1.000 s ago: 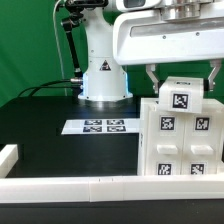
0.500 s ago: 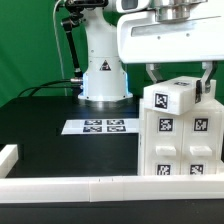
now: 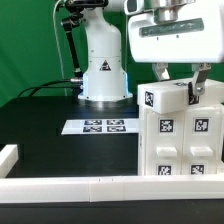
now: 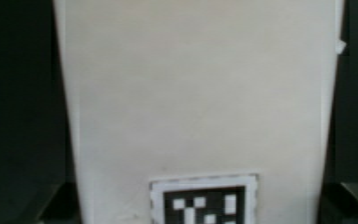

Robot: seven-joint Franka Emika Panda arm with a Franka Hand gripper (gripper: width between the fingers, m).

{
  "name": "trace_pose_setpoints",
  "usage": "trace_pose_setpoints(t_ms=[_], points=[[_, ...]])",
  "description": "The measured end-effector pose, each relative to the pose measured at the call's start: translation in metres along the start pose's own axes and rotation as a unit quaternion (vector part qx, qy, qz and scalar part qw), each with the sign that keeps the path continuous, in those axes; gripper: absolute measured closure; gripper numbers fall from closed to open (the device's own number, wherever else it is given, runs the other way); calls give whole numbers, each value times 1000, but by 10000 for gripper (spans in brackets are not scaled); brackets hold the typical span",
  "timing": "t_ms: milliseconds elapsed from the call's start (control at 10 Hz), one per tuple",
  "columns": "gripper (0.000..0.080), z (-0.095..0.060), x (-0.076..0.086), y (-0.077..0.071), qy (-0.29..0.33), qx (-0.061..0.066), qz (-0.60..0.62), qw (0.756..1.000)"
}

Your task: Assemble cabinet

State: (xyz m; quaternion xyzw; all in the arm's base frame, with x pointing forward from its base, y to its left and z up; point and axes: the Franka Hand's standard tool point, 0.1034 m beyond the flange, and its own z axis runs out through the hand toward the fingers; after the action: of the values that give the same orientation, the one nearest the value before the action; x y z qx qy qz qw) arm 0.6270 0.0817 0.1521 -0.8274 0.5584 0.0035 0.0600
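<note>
Black bench (image 3: 50, 125) w/ green backdrop behind. Jaws (image 3: 177, 84) clamped on small white tagged drawer block (image 3: 166, 96), one finger (image 3: 196, 88) visible on its side. Block sits tilted, touching top of cabinet (image 3: 185, 145) at bench's front edge, exterior view's right. Wrist view: block's white face fills frame, one tag (image 4: 204, 203) visible. Marker board (image 3: 98, 126) lies flat mid-bench, apart from cabinet. White rail (image 3: 70, 186) runs along front edge.
</note>
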Motion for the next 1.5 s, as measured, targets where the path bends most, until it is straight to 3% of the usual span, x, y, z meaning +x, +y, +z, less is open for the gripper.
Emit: trace_pose_setpoints(t_ms=[200, 500, 800, 1200, 1300, 1400, 1500], points=[[243, 0, 0, -1, -1, 8, 88, 996], [243, -1, -2, 7, 1, 28, 253, 967], [243, -2, 2, 9, -7, 35, 356, 934], [243, -1, 3, 10, -12, 32, 367, 930], [90, 0, 2, 10, -14, 32, 366, 930], [28, 0, 1, 10, -16, 32, 364, 931], [28, 0, -1, 9, -19, 32, 364, 931]])
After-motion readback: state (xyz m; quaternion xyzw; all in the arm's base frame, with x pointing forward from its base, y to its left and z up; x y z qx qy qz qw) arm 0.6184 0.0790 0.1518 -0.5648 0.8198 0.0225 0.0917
